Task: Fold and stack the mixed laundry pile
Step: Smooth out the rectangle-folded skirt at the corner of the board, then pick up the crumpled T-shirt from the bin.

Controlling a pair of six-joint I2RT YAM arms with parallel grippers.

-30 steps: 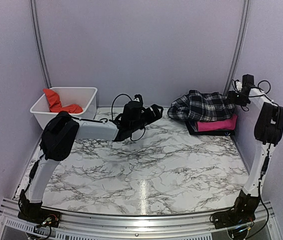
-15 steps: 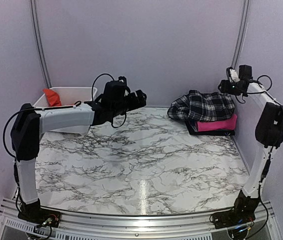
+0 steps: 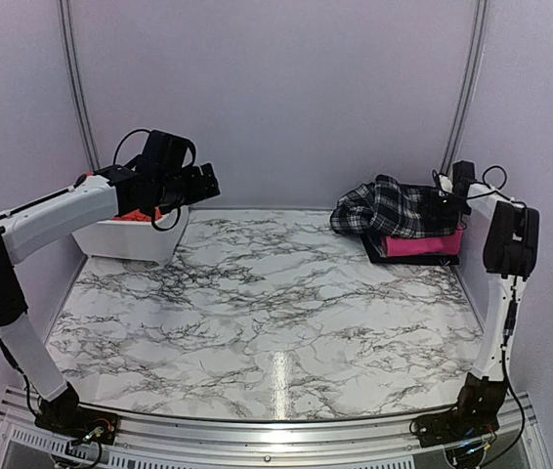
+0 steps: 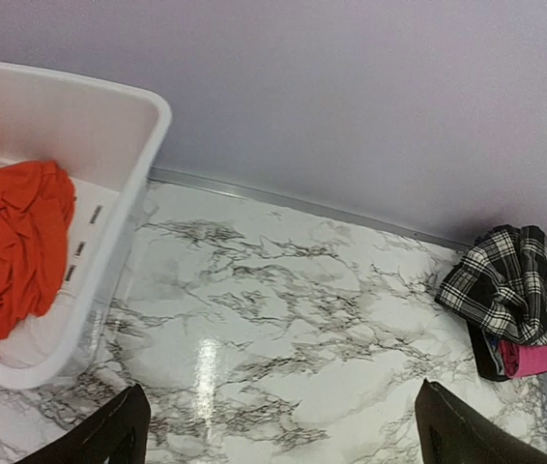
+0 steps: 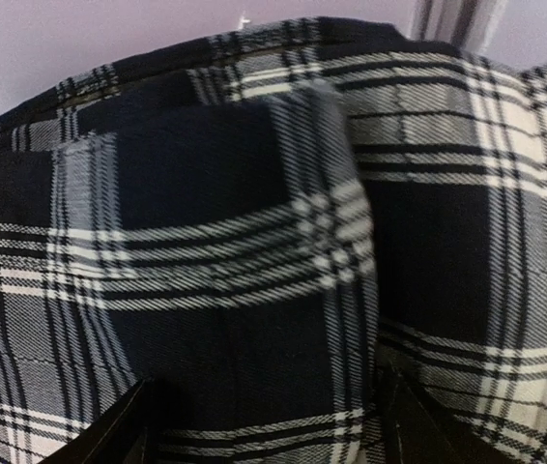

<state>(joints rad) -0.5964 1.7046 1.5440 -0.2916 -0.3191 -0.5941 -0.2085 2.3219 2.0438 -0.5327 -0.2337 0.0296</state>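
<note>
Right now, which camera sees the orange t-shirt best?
Left wrist view: the orange t-shirt lies in the white bin. The top view shows only a sliver past the left arm. The right wrist view sees only the plaid shirt.

I see black-and-white checks on the plaid shirt [image 5: 254, 242] (grey twill where they cross). Inside the white bin [image 4: 154, 108], the t-shirt [image 4: 13, 242] is plain bright orange; the table [image 4: 283, 319] under the bin is white, grey-veined marble.

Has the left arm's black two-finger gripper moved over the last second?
Yes. The left gripper swung leftward in the top view, from over the middle of the marble table to the white plastic bin.
</note>
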